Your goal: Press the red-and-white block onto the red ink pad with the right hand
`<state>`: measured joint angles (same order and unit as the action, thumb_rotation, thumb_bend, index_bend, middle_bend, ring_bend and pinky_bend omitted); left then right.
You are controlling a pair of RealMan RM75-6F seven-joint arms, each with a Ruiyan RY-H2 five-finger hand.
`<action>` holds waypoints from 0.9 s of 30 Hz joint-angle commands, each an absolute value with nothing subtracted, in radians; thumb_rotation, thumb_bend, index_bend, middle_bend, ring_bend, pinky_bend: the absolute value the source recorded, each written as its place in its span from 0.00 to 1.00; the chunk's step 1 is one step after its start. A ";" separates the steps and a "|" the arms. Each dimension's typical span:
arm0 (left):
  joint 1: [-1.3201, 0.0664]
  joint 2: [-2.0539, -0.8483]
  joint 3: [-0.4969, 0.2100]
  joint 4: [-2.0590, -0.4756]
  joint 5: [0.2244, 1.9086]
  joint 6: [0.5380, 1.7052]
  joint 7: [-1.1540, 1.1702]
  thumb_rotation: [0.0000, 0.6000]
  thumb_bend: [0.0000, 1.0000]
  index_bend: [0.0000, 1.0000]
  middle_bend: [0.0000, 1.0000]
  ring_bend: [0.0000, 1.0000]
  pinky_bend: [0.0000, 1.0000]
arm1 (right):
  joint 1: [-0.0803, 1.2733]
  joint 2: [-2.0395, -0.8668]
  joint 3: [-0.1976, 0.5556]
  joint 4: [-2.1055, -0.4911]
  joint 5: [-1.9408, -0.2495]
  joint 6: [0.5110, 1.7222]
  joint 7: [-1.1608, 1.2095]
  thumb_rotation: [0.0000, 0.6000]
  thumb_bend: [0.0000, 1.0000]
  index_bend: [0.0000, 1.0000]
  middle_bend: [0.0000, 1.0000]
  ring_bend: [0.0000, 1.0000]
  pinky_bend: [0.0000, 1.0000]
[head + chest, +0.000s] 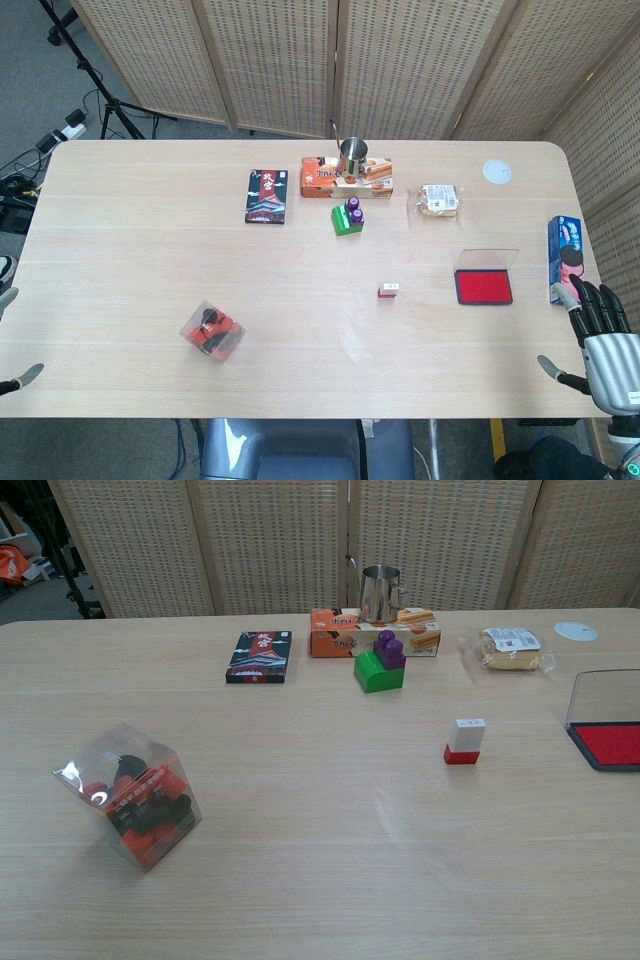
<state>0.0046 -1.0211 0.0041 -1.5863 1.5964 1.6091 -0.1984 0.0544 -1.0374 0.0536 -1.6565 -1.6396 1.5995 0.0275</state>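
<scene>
The small red-and-white block [389, 290] [465, 741] stands upright on the table, right of centre. To its right lies the red ink pad [484, 287] [612, 744] in a black case with its clear lid raised at the back. My right hand [600, 340] hovers at the table's right front corner, fingers apart and holding nothing, well right of the pad. Only fingertips of my left hand [8, 335] show at the left edge of the head view, apart and empty. The chest view shows neither hand.
A clear box of red and black pieces [212, 331] sits front left. At the back stand a dark booklet [266, 195], an orange snack box [345, 177] with a metal cup [353, 156], a green-and-purple block [348, 216], a cracker packet [438, 200], a white disc [497, 171]. A blue cookie box [565, 258] lies beside my right hand.
</scene>
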 commanded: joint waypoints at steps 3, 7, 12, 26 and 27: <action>0.005 -1.021 0.004 -1.587 1.593 1.607 -0.199 1.00 0.00 0.00 0.00 0.00 0.00 | 0.055 -1.038 0.054 -1.655 -1.640 1.599 0.032 1.00 0.00 0.00 0.00 0.00 0.00; 0.005 -1.023 0.004 -1.587 1.593 1.605 -0.194 1.00 0.00 0.00 0.00 0.00 0.00 | 0.059 -1.039 0.052 -1.651 -1.642 1.593 0.034 1.00 0.00 0.00 0.00 0.00 0.00; -0.001 -1.021 -0.001 -1.587 1.579 1.591 -0.204 1.00 0.00 0.00 0.00 0.00 0.00 | 0.092 -1.057 0.069 -1.635 -1.639 1.557 0.019 1.00 0.00 0.00 0.00 0.01 0.01; -0.043 -1.018 -0.042 -1.612 1.470 1.494 -0.174 1.00 0.00 0.00 0.00 0.00 0.00 | 0.423 -1.162 0.197 -1.457 -1.694 1.282 0.077 1.00 0.00 0.00 0.90 1.00 1.00; -0.047 -1.018 -0.046 -1.613 1.460 1.484 -0.171 1.00 0.00 0.00 0.00 0.00 0.00 | 0.447 -1.168 0.202 -1.454 -1.675 1.239 0.068 1.00 0.00 0.00 0.91 1.00 1.00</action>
